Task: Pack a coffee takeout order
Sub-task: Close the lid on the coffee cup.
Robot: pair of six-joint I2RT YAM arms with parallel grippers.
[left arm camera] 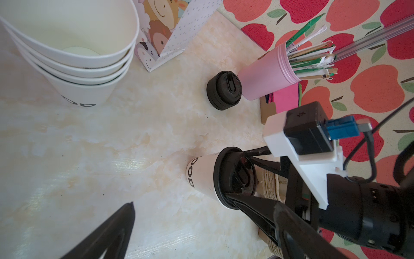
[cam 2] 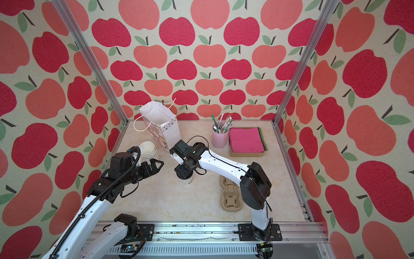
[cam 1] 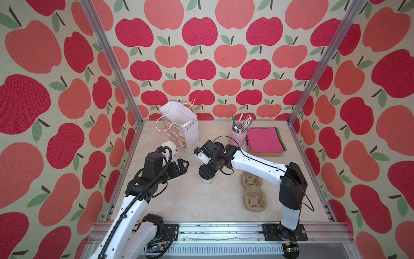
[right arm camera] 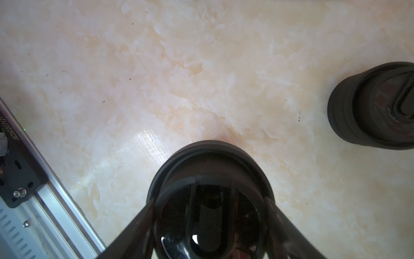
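- My right gripper (right arm camera: 210, 201) grips the black lid (right arm camera: 208, 154) of the white cup (left arm camera: 201, 177), upright on the table (cam 1: 179, 201)
- The left gripper (cam 1: 180, 167) hangs wide open, empty, near the cup stack (cam 1: 170, 148)

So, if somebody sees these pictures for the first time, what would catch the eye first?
Probably the walls covered in big red and pink apples, all around the table. Next, at the table's middle, the right gripper is closed on the black lid of a white paper cup, and the open left gripper hangs empty beside it.
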